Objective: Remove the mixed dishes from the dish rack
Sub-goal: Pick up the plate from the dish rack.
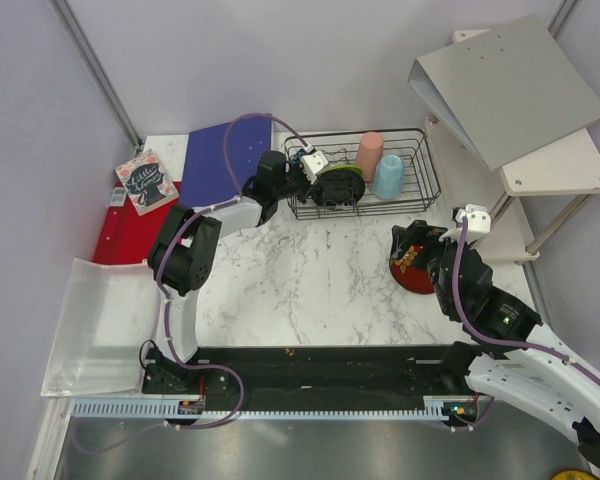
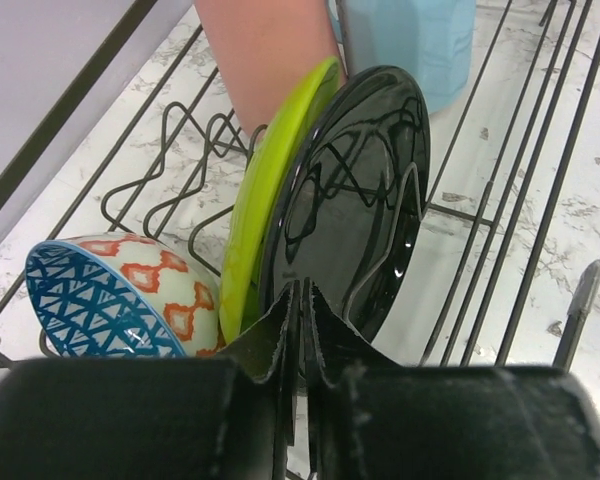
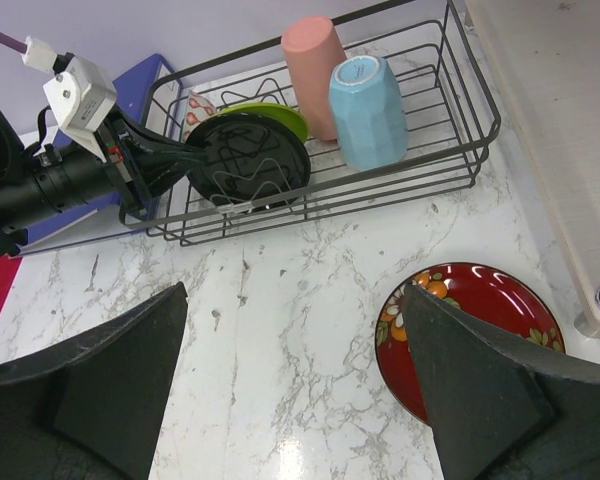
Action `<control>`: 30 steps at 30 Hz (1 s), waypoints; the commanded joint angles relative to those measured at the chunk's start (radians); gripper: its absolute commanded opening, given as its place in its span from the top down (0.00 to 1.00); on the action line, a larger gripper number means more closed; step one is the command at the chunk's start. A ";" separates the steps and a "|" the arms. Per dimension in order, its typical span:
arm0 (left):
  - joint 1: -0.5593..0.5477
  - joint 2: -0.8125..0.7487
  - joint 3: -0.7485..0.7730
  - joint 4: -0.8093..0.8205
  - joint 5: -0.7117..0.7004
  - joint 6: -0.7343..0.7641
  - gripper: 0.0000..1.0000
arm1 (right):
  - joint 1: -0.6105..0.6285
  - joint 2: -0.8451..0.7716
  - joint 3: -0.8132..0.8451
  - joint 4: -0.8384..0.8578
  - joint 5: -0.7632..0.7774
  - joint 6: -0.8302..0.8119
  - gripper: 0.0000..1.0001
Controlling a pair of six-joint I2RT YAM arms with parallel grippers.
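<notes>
The black wire dish rack (image 1: 431,176) holds a glossy black dish (image 2: 365,180) on edge, a lime-green bowl (image 2: 268,185) behind it, a small blue patterned bowl (image 2: 100,300), a tall pink cup (image 1: 370,152) and a light blue cup (image 1: 388,177). My left gripper (image 2: 302,300) is inside the rack's left part, shut on nothing, in front of the black dish. The red-and-black floral lacquer bowl (image 3: 480,320) sits on the marble table right of the rack's front. My right gripper (image 3: 295,370) is open and empty well above the table, its right finger over that bowl's edge.
A blue binder (image 1: 225,152) lies left of the rack, with a small book (image 1: 147,182) and a red mat (image 1: 120,238) further left. A clear plastic tray (image 1: 95,320) sits at the near left. A white shelf (image 1: 555,165) with a grey binder (image 1: 505,85) stands at the right.
</notes>
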 commanded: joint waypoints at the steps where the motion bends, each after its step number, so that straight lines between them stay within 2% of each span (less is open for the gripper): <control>1: -0.008 0.002 -0.006 0.114 -0.085 0.047 0.94 | 0.000 0.001 -0.008 0.030 0.016 -0.014 0.04; 3: -0.010 -0.004 -0.019 0.128 -0.101 0.049 0.98 | 0.000 -0.005 -0.010 0.030 0.015 -0.014 0.04; 22: -0.014 -0.175 -0.181 0.272 -0.241 0.038 0.98 | 0.000 -0.040 -0.037 0.030 -0.010 0.016 0.04; 27: -0.017 -0.187 -0.182 0.266 -0.227 0.052 0.70 | 0.001 -0.057 -0.045 0.029 -0.008 0.018 0.04; 30: -0.019 -0.175 -0.167 0.254 -0.212 0.056 0.64 | 0.001 -0.054 -0.044 0.029 -0.007 0.018 0.04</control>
